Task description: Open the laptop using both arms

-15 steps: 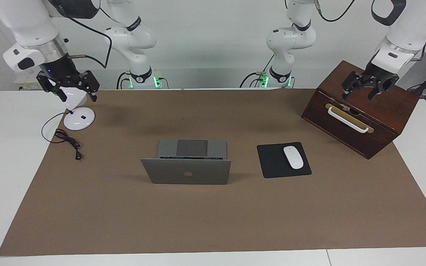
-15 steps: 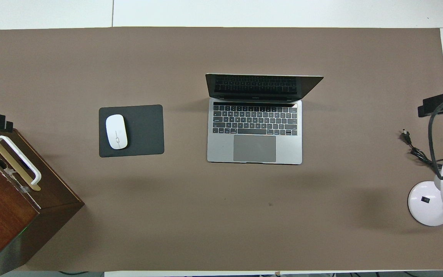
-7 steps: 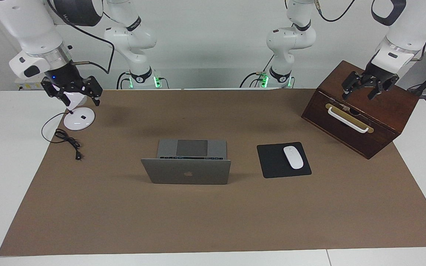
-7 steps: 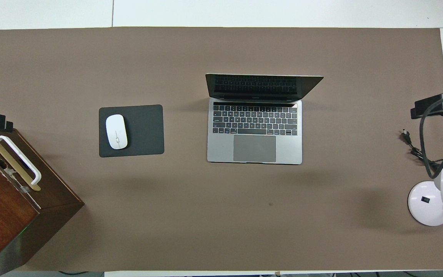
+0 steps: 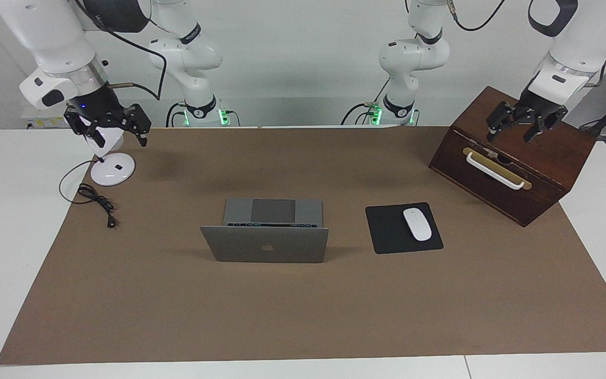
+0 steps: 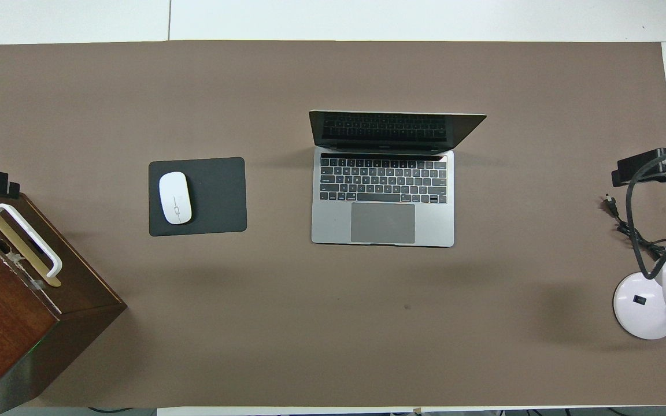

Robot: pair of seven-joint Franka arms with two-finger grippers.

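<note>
- Both grippers hang in the air with their fingers spread and nothing between them: our right gripper [image 5: 107, 131] is over the white desk lamp [image 5: 112, 168] at the right arm's end of the table, and our left gripper [image 5: 519, 125] is over the wooden box [image 5: 513, 158] at the left arm's end.
- We see the laptop [image 6: 383, 199] in the middle of the brown mat [image 6: 333, 346], already open, well apart from both grippers.
- Its keyboard deck lies flat with the trackpad edge toward the robots; the hinge and the raised lid are on the edge farther from them.
- Its screen faces the robots, and its lid with the dark apple logo faces away from them.
- Its long axis runs from one arm's end of the table to the other.
- We see a white mouse [image 6: 175, 197] on a black mouse pad [image 6: 217, 196], beside the laptop toward the left arm's end.
</note>
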